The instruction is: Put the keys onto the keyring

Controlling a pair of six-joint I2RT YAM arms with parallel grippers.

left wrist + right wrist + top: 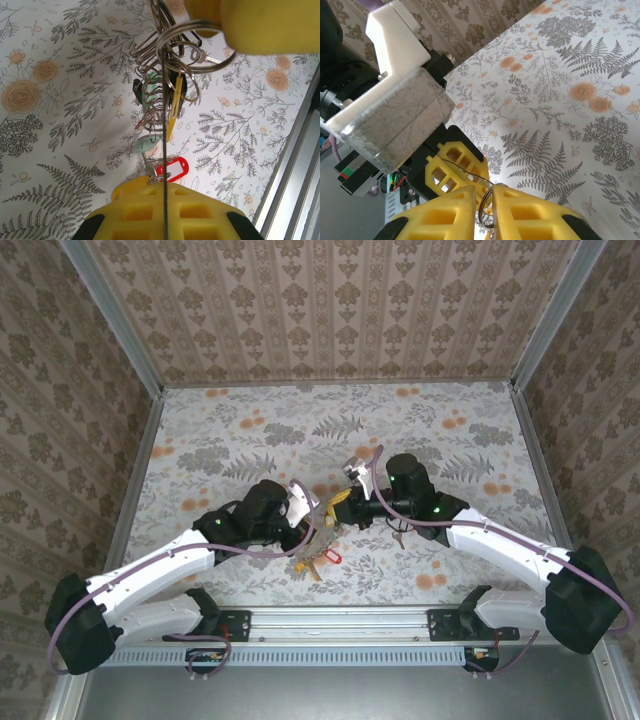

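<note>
Floral tabletop [250, 430], thin wire keyring [163, 145]

keys [175, 100] apparently hanging below keyring [161, 50], above table [250, 430]

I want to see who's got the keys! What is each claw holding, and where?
Left claw pinches the keyring by its thin wire loop. Right claw pinches a small silver ring by its rim.
</note>
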